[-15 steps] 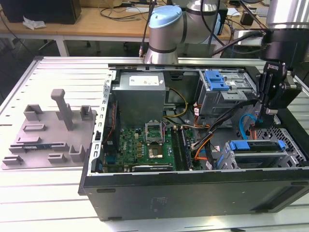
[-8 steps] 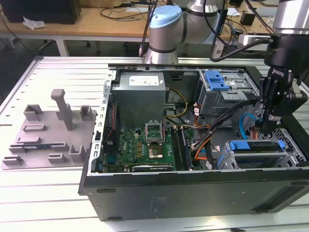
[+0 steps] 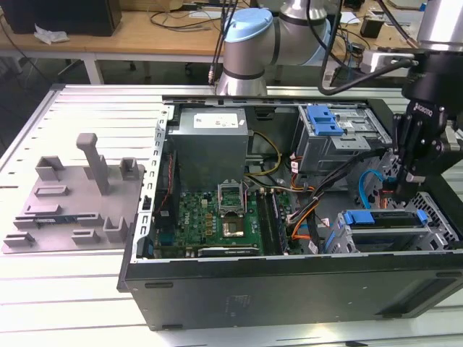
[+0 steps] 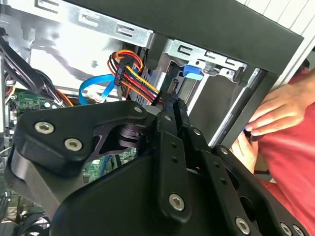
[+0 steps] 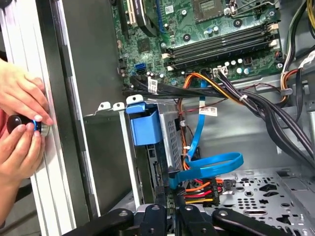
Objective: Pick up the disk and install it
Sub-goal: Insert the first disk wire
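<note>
The disk (image 3: 383,220) sits in the drive cage at the near corner of the open computer case (image 3: 289,285), on the exterior view's right. Its blue carrier frame shows along the edges. In the first wrist view the disk (image 5: 145,127) is edge-on in a cage slot, with its blue end tab farthest from me. My gripper (image 3: 401,189) reaches down into the case at the cage's back. In both wrist views the fingers of the gripper (image 4: 172,104) (image 5: 170,212) lie close together, closed on something thin, pointing at the disk's near end. Whether they touch it is hidden.
A person's hands (image 5: 22,123) (image 4: 275,115) hold a small dark knob at the case's outer wall. Power wires (image 5: 199,187) and a blue data cable (image 5: 211,164) hang beside the fingers. A grey holder block (image 3: 72,195) lies on the table at the exterior view's left. A bare blue clip (image 3: 323,119) tops the upper bay.
</note>
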You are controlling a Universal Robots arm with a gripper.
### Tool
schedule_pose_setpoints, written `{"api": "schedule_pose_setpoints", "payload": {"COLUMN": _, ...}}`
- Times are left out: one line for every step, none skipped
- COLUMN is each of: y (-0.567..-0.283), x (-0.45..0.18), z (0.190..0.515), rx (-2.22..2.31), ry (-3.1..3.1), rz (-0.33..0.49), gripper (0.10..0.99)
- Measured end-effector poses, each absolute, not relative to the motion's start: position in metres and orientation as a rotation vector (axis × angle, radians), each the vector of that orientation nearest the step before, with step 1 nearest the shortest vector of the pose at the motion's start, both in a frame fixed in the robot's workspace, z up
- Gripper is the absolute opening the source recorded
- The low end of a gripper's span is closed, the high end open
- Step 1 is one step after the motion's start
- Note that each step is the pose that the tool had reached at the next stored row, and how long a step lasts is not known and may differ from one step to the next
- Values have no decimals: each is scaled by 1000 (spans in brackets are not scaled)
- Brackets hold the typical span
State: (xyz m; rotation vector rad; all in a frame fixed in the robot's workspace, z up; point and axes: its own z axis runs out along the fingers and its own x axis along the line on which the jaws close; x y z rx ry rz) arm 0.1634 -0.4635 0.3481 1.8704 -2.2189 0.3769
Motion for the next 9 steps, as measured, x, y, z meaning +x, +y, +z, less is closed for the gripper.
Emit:
{"api": "schedule_pose_setpoints", "payload": {"y": -464, "x": 163, "z": 348, "rx": 1889, "ry": -2207, "rz": 378, "gripper": 169}}
{"api": "schedule_pose_setpoints", "payload": {"y": -465, "x": 162, "z": 348, "rx": 1904, "ry": -2197, "rz": 379, "gripper": 169}}
{"api": "schedule_pose_setpoints", "payload": {"y": -466, "x": 161, "z": 348, "rx": 1909, "ry": -2196, "rz": 376, "gripper": 169}}
{"api": "schedule_pose_setpoints", "payload": {"y": -468, "x": 160, "z": 348, "rx": 1912, "ry": -2198, "rz": 372, "gripper": 169}}
{"api": "schedule_pose_setpoints", "payload": {"y": -471, "x": 160, "z": 348, "rx": 1920, "ry": -2205, "rz": 358, "gripper": 169}}
{"api": "schedule_pose_setpoints", "payload": {"y": -473, "x": 160, "z": 348, "rx": 1928, "ry": -2210, "rz": 347, "gripper": 169}}
{"api": "schedule_pose_setpoints", "payload": {"y": -474, "x": 160, "z": 348, "rx": 1944, "ry": -2216, "rz": 329, "gripper": 169}}
{"api": "schedule_pose_setpoints", "payload": {"y": -474, "x": 160, "z": 348, "rx": 1957, "ry": -2221, "rz": 313, "gripper": 169}}
{"api": "schedule_pose_setpoints", "payload": {"y": -475, "x": 160, "z": 348, "rx": 1966, "ry": -2224, "rz": 302, "gripper": 169}}
